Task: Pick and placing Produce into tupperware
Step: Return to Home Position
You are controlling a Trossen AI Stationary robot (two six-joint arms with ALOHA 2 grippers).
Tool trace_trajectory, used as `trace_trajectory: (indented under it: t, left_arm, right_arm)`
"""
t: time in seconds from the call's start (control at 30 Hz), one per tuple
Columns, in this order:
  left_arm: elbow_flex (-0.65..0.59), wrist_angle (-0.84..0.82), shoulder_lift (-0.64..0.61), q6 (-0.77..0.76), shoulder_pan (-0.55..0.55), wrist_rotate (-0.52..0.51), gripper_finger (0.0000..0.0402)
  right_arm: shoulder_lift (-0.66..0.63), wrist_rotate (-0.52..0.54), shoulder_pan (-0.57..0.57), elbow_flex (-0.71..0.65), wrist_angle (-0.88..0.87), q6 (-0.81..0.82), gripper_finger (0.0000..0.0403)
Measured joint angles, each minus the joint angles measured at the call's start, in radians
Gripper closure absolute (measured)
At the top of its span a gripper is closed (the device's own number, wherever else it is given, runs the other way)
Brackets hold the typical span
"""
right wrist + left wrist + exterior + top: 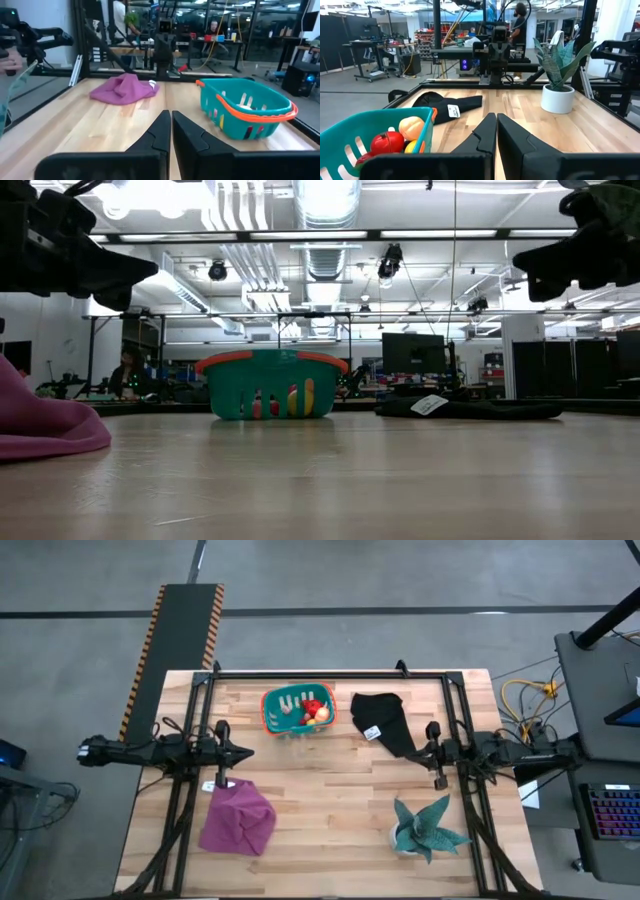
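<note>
The teal tupperware basket (298, 710) with an orange rim stands near the table's far edge, bottom on the wood. Inside lie the produce: a red piece (387, 142), a peach-orange one (411, 127) and a yellow one (411, 146); coloured pieces show through its slots (290, 400). My left gripper (245, 752) hovers shut above the table, near-left of the basket; its fingers (496, 120) are closed together. My right gripper (422, 752) hovers shut at the right, beside the black cloth, and faces the basket (245, 107) with empty fingers (170, 117).
A black cloth with a white tag (385, 722) lies right of the basket. A purple cloth (238, 820) lies near-left, under the left arm. A teal spiky plant in a white pot (425, 828) stands near-right. Bare wood spans the table's middle. People and equipment show beyond the table.
</note>
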Motion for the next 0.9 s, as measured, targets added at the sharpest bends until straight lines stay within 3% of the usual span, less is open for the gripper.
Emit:
trace_trajectory:
  t: [0.9]
  left_arm:
    - [-0.002,-0.001,0.03,0.019,0.001,0.003,0.0402]
  right_arm:
    - [0.043,0.007,0.0,-0.001,0.002,-0.088,0.0394]
